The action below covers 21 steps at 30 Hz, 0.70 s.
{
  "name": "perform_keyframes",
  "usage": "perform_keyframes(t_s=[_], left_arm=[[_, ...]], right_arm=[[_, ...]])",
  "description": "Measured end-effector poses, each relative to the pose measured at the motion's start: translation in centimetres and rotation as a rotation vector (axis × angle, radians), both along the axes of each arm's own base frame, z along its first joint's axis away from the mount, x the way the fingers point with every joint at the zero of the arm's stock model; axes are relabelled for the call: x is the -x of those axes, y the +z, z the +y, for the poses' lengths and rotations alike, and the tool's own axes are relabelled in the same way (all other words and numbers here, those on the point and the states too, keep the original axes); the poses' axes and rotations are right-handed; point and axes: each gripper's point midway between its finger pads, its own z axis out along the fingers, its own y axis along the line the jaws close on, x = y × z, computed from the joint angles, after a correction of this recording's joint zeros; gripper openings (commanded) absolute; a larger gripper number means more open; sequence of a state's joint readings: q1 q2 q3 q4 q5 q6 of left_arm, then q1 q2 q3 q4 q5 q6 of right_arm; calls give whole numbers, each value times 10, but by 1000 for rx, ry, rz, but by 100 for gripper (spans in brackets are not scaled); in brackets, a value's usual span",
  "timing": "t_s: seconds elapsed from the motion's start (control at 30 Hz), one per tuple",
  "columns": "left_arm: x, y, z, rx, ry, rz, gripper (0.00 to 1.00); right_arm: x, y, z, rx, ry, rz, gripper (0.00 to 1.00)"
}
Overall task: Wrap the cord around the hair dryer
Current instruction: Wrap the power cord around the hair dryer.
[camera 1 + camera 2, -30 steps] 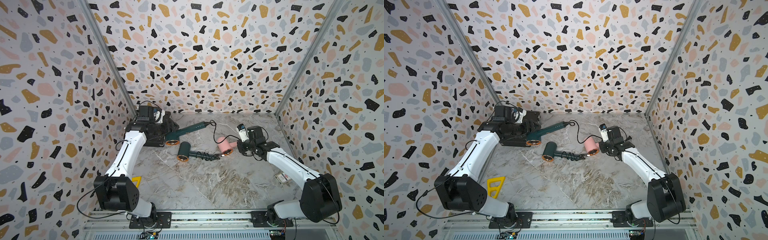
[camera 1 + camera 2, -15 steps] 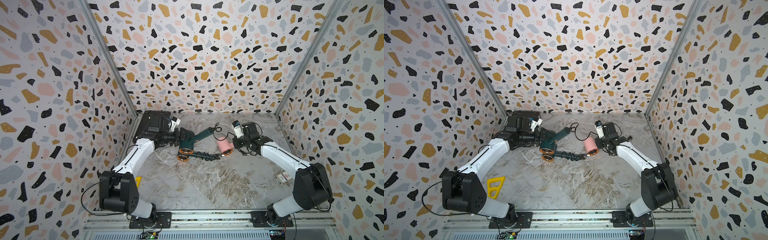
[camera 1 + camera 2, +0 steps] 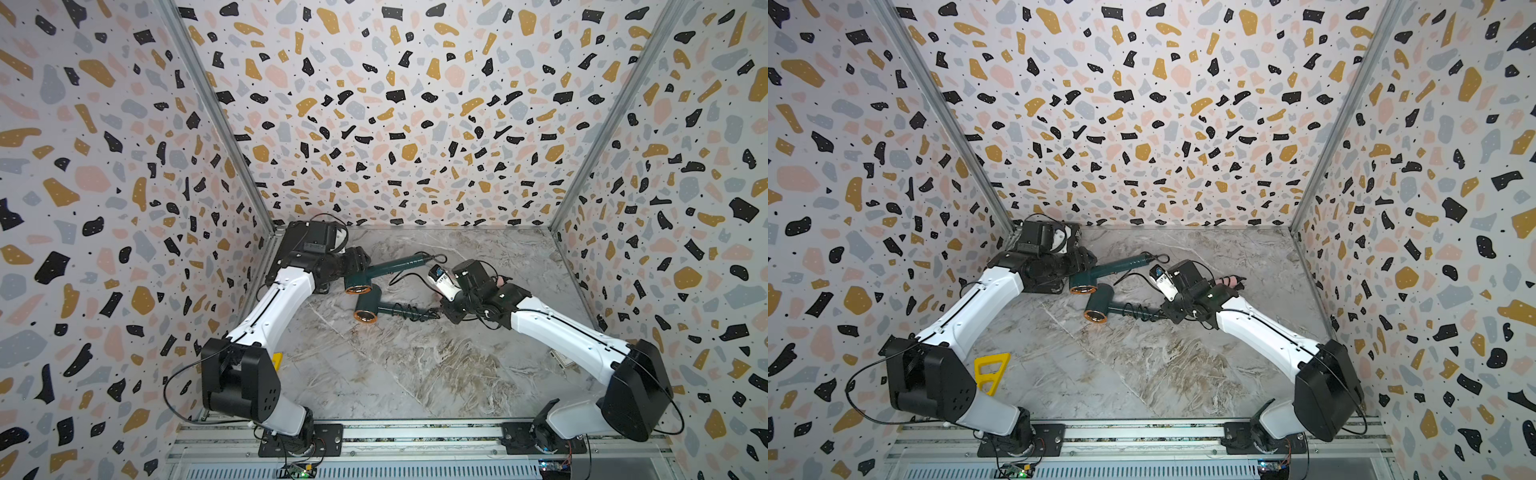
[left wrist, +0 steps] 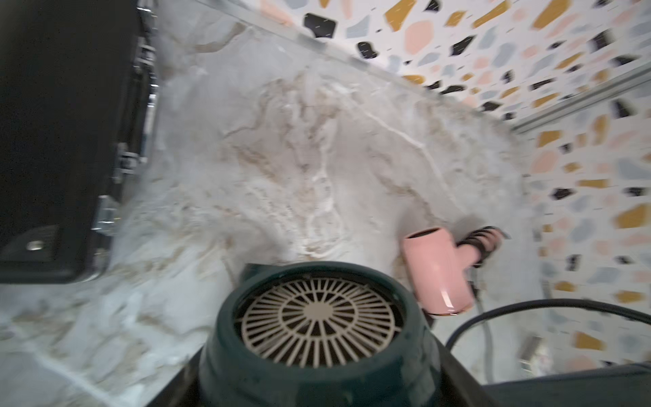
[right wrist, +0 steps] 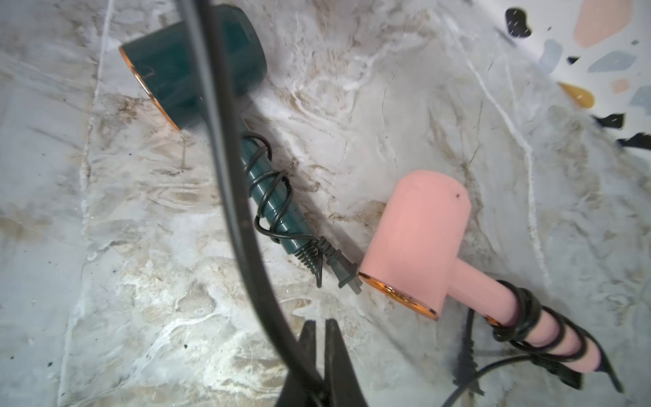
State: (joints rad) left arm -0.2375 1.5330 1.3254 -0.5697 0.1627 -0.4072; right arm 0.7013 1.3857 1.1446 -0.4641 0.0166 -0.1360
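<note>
In the right wrist view, pinching the black cord point(image 5: 248, 246) between the right jaws, closed right down on it, with the cord running up and away across the frame. In the left wrist view, gripping the dark green hair dryer point(image 4: 317, 352) by its round head, left jaws clamped against it, grille facing the camera. In both top views, holding that hair dryer at the back left of the tabletop point(image 3: 415, 374), handle pointing toward the right arm, cord trailing off the handle end in a loose loop, no turns on the handle yet.

Probably risking several things from here:
- **Losing the cord:** likely under a hard pull, the pinch being thin and the cord looking smooth.
- **Twisting the hair dryer:** possible inside the left jaws once tension comes on, the head being round.
- **Snagging or dragging the neighbours:** working just above a second green dryer point(image 5: 197, 67) and a pink dryer point(image 5: 419, 239), both lying on the tabletop with cords already wound on their handles. Possibly catching the slack on the plug point(image 5: 347, 278) lying between them, or dragging either one along.
- **Loose turns:** laying sliding turns if winding without tension.
</note>
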Motion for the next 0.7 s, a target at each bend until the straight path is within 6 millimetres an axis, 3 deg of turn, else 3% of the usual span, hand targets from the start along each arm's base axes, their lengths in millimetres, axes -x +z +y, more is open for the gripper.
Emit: perform_keyframes(t_s=[0.1,0.2,0.33,0.47,0.57,0.7], left_arm=[[8,-17,8,-132,-14,40,0],[16,-22,9,-184,-65,56,0],[35,-20,-5,-151,-198,65,0],[70,-9,-34,4,-363,64,0],[95,12,-58,174,-473,37,0],[108,43,-81,393,-530,-46,0]], right_arm=[[-2,33,-5,-13,-3,-78,0],[-7,58,-10,3,-4,-151,0],[-23,70,-18,52,-24,-197,0],[-45,57,-40,51,-74,-153,0],[-60,43,-52,1,-105,-97,0],[-68,19,-56,-56,-123,-27,0]])
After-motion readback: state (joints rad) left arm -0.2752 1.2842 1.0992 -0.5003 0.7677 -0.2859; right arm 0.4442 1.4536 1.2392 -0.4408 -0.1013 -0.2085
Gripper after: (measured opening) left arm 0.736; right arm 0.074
